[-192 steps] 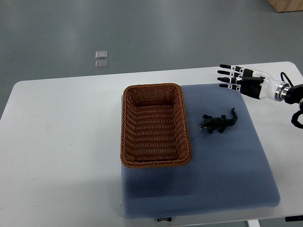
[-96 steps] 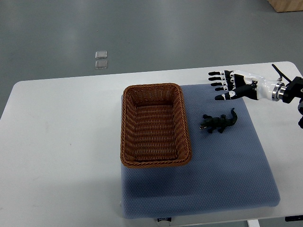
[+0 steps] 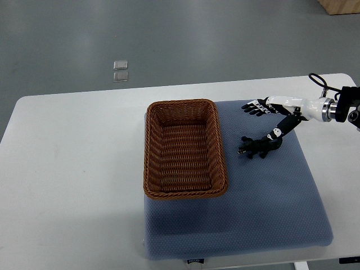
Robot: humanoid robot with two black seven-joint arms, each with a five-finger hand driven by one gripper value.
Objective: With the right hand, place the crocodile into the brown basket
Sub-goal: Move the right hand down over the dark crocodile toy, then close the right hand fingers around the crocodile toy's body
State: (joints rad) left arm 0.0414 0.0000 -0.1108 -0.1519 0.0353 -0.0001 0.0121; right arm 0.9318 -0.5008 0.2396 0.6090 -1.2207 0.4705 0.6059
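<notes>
A small dark green toy crocodile (image 3: 256,147) lies on the blue mat (image 3: 264,208), its head toward the basket. The brown wicker basket (image 3: 185,115) stands just left of it, with nothing inside. My right hand (image 3: 264,115) reaches in from the right edge and hovers just above and behind the crocodile. Its fingers (image 3: 253,107) are spread open, and the thumb (image 3: 278,132) points down at the tail end. It holds nothing. The left arm does not show.
The blue mat covers the right part of a white table (image 3: 73,169). Two small clear squares (image 3: 120,70) lie on the grey floor beyond the table's far edge. A wooden corner (image 3: 340,5) shows at the top right.
My right hand has moved left and forward from the mat's far right corner to just above the crocodile, with the thumb now lowered toward it. The crocodile and basket have not moved.
</notes>
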